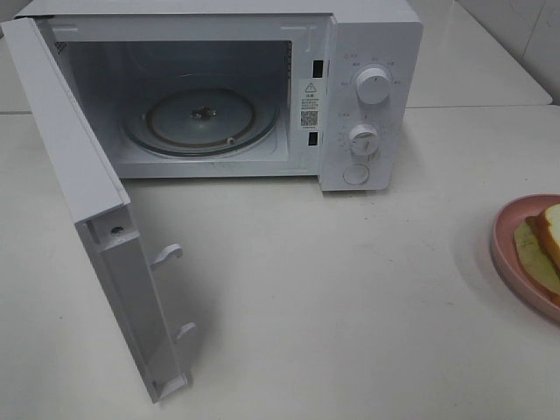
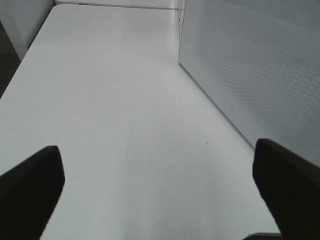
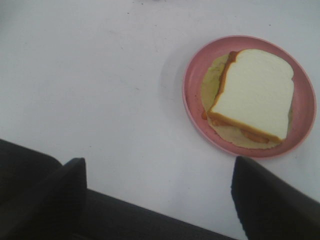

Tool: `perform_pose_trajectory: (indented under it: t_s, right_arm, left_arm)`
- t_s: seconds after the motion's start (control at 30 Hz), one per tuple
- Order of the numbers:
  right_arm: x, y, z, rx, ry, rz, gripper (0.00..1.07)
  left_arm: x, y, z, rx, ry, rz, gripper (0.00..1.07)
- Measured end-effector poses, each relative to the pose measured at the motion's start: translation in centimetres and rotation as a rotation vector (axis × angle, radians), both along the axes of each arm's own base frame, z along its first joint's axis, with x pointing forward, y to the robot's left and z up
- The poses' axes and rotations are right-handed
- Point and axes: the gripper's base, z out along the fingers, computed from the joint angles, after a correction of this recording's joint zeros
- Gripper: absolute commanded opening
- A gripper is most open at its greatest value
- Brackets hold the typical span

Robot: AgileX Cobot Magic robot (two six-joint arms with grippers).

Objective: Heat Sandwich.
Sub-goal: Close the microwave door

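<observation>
1. Right wrist view: the sandwich (image 3: 252, 92) lies flat on a pink plate (image 3: 194, 95), its crusted long edge running diagonally.
2. Right hand (image 3: 157, 197) hovers nearby, fingers apart.
3. Left hand (image 2: 160, 187) spread over the bare surface (image 2: 110, 100) beside the microwave (image 1: 367, 87).

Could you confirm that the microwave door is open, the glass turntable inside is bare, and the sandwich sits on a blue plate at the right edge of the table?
Not quite: the plate under the sandwich is pink, not blue, as the right wrist view shows. The rest holds: the microwave door is open and the turntable is bare.
</observation>
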Motion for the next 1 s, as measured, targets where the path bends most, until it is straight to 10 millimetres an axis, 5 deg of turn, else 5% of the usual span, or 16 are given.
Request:
perform_pose_trajectory:
  t_s: [0.33, 0.63, 1.0]
  right_arm:
    - [-2.9, -0.4, -2.8, 0.092, -0.117, -0.117, 0.76]
    - [-5.0, -0.3, -2.8, 0.128, -0.288, -0.194, 0.76]
    - [-4.7, 0.0, -3.3, 0.163, -0.331, -0.192, 0.76]
  left_arm:
    - [0.0, 0.0, 0.0, 0.000, 0.000, 0.000, 0.98]
    - [0.0, 0.0, 0.0, 0.000, 0.000, 0.000, 0.98]
    - [0.0, 0.0, 0.0, 0.000, 0.000, 0.000, 0.98]
